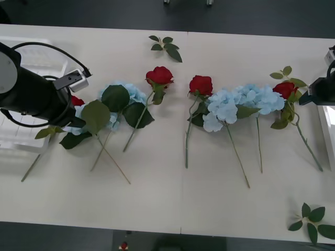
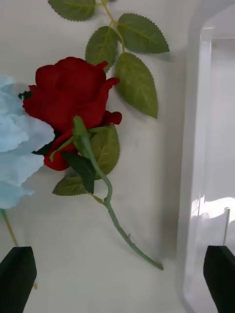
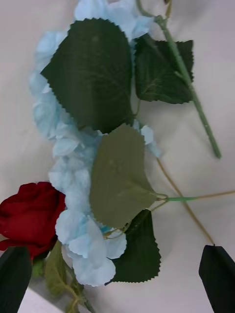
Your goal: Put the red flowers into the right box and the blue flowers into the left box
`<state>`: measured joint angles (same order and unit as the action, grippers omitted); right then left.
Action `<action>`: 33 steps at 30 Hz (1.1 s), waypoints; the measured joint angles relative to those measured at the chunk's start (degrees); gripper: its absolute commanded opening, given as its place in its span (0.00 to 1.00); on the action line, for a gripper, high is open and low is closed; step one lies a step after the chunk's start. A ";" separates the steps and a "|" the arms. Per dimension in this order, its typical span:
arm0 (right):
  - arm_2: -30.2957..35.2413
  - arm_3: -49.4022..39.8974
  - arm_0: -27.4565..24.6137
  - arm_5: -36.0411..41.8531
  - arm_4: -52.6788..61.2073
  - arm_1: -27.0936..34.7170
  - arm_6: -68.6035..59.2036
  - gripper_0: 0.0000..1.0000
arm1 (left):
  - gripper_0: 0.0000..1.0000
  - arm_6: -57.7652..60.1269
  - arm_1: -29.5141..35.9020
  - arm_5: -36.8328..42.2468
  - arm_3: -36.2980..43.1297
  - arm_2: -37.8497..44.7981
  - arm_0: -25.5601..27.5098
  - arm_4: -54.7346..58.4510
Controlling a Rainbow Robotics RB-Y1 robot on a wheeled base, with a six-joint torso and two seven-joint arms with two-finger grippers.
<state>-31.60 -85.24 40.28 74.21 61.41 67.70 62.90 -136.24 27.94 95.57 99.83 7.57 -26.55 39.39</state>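
The front camera looks down over the whole white table (image 1: 157,198); both wrist cameras hover close above flowers at its opposite ends.

Right tool (image 2: 117,274), fingers spread, over bare desk (image 2: 161,161): red rose (image 2: 68,98) ahead, right box (image 2: 193,146) rim alongside. Left tool (image 3: 117,279): blue flowers (image 3: 73,146) crowd beneath.

Lab or test room, likely: plain white seamed tabletop (image 1: 157,198); dark bare floor beyond its far edge; black cabled robot arm (image 1: 31,94) over its left end.
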 measured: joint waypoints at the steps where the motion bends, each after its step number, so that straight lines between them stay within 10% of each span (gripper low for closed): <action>1: -0.83 0.62 0.00 -1.01 -0.25 -0.24 0.00 1.00 | 1.00 1.31 0.00 -0.38 0.00 -0.51 -0.01 -1.32; 20: -15.19 10.13 0.00 -17.74 -5.19 -4.24 -0.28 1.00 | 1.00 4.67 0.00 -1.58 -0.39 -1.63 -0.97 -16.11; 33: -15.23 12.07 -0.02 -20.44 0.71 -9.89 -0.29 1.00 | 1.00 11.16 0.00 -11.89 -14.39 -1.63 -1.96 -15.20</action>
<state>-46.83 -73.17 40.26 53.76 62.12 57.80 62.61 -125.08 27.94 83.69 85.44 5.94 -28.52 24.19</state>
